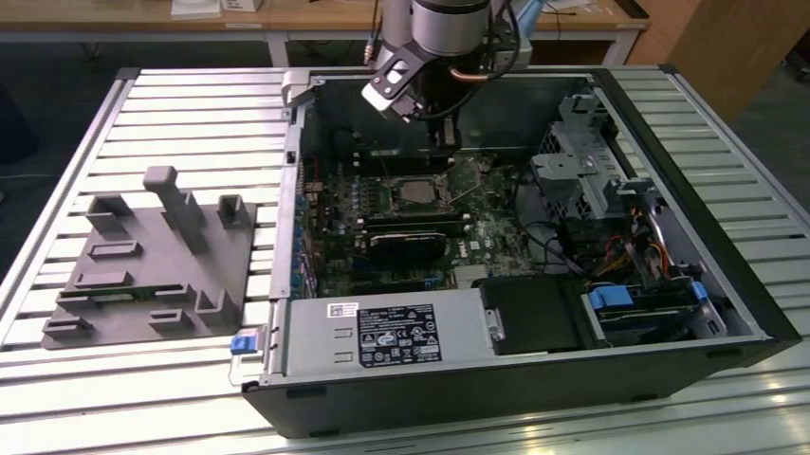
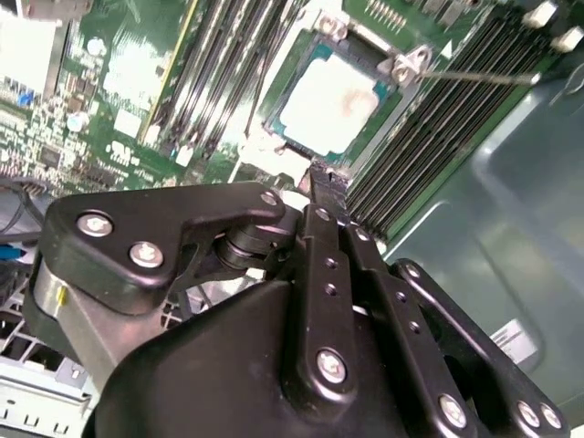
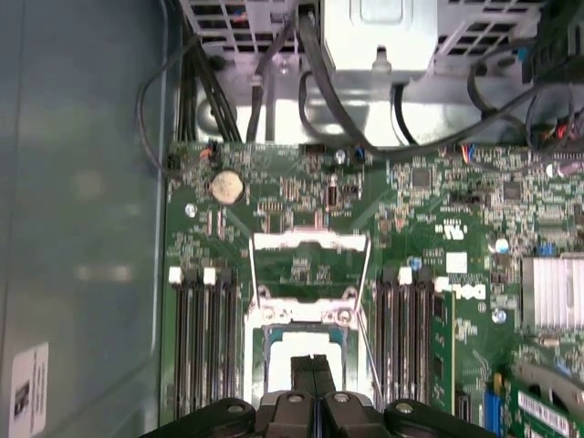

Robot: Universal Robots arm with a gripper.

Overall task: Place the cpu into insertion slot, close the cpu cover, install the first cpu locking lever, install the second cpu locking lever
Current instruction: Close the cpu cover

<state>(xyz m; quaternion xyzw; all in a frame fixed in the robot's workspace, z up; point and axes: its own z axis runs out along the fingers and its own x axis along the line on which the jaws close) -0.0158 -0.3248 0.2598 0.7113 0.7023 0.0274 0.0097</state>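
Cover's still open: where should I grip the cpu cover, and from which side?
Probably the cpu cover by its free crossbar, opposite the hinge beside the cpu. It is a thin frame swung back open, so come from above and pinch across that bar.

Silver-grey arm (image 1: 446, 28) w/ black multi-link gripper (image 2: 327, 182), silver screw heads, small yellow mark on one link.

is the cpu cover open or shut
Open: in the first wrist view the cpu cover lies flipped back off the insertion slot, green board showing through its frame, and the cpu sits uncovered.
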